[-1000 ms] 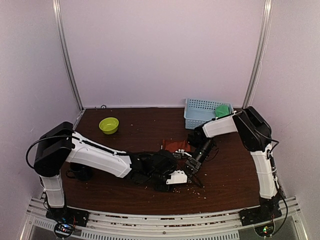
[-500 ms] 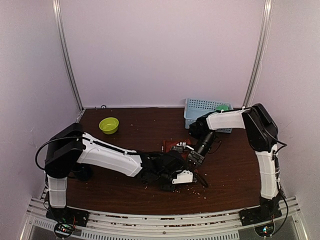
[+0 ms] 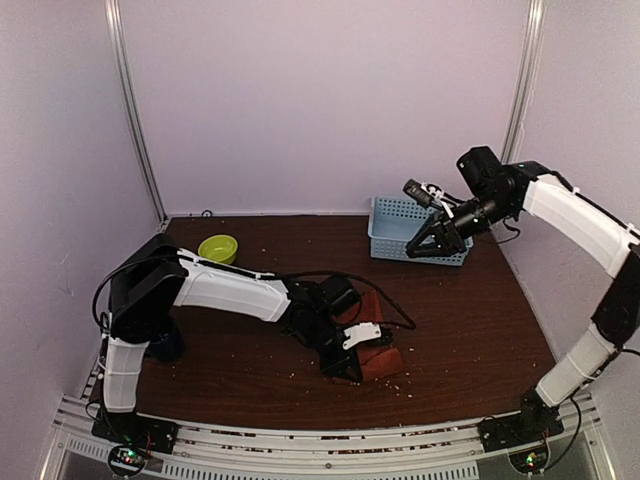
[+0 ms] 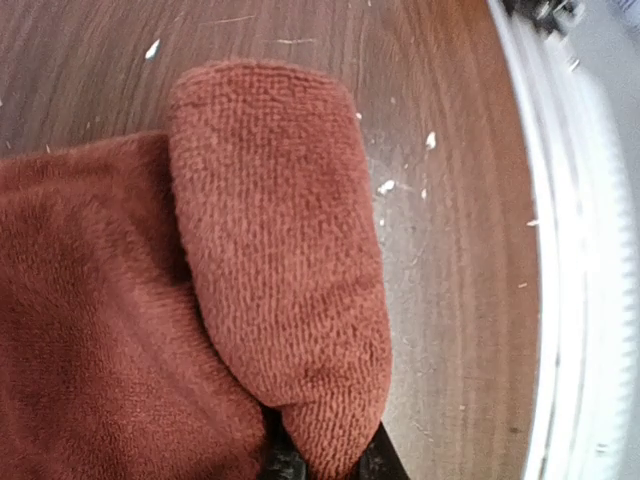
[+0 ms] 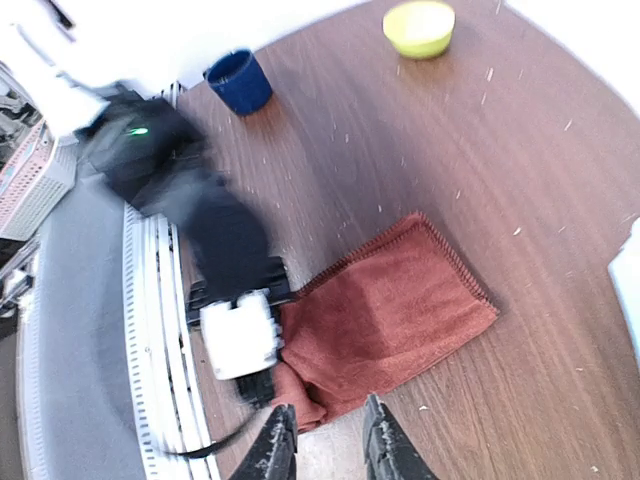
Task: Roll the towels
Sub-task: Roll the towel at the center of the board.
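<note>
- The left gripper (image 4: pixel 320 468) was pinching the folded-over lip of the rust towel (image 4: pixel 270 260), which lay on the table (image 3: pixel 250 270) around 6 o'clock, near the front rail.
- To roll well, I'd keep that pinch low and turn the lip toward 12 o'clock evenly, so the roll comes out tight.
- The left arm stretched low across. The right gripper (image 5: pixel 325 450) hung high at 2 o'clock over the basket (image 3: pixel 390 215), fingers apart and empty.

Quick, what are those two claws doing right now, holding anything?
Left gripper: closed on a folded edge of the rust towel.
Right gripper: open, holding nothing.
</note>
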### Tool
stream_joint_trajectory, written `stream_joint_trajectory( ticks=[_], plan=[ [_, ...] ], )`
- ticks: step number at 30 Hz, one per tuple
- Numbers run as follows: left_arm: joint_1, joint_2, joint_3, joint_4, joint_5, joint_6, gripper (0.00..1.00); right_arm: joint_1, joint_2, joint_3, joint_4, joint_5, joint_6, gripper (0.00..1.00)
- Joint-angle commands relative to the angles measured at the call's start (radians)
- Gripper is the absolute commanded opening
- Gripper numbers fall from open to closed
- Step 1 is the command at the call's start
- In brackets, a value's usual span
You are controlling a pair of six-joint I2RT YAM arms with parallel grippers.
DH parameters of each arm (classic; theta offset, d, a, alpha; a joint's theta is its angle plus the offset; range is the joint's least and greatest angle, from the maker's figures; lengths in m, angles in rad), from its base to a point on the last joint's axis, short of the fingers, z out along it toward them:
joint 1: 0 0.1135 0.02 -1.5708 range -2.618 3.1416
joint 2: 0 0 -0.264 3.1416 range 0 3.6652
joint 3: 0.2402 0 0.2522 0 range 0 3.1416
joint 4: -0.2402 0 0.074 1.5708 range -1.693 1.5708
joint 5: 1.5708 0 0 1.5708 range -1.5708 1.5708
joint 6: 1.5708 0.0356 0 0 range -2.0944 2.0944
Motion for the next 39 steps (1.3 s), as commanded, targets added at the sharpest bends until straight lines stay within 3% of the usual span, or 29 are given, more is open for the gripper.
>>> stream_joint_trajectory(
  ticks=[1, 5, 15, 20, 27, 39],
  plan=[
    [0.095, 0.107, 0.027, -0.03, 0.378, -0.141, 0.11, 0.022, -0.207, -0.127, 0.156, 0.02, 0.02, 0.24],
    [0.139, 0.2, 0.1, -0.067, 0.51, -0.178, 0.11, 0.119, -0.293, -0.182, 0.086, 0.01, -0.1, 0.25],
    [0.152, 0.305, 0.181, -0.159, 0.552, -0.176, 0.09, 0.528, -0.294, -0.431, 0.181, 0.416, -0.195, 0.24],
    [0.157, 0.307, 0.18, -0.157, 0.55, -0.184, 0.09, 0.644, -0.245, -0.538, 0.334, 0.578, -0.193, 0.33],
    [0.158, 0.307, 0.18, -0.157, 0.557, -0.192, 0.11, 0.677, -0.16, -0.674, 0.581, 0.789, -0.186, 0.37],
    [0.159, 0.3, 0.184, -0.157, 0.562, -0.187, 0.11, 0.677, -0.01, -0.768, 0.8, 0.87, -0.186, 0.38]
  ],
)
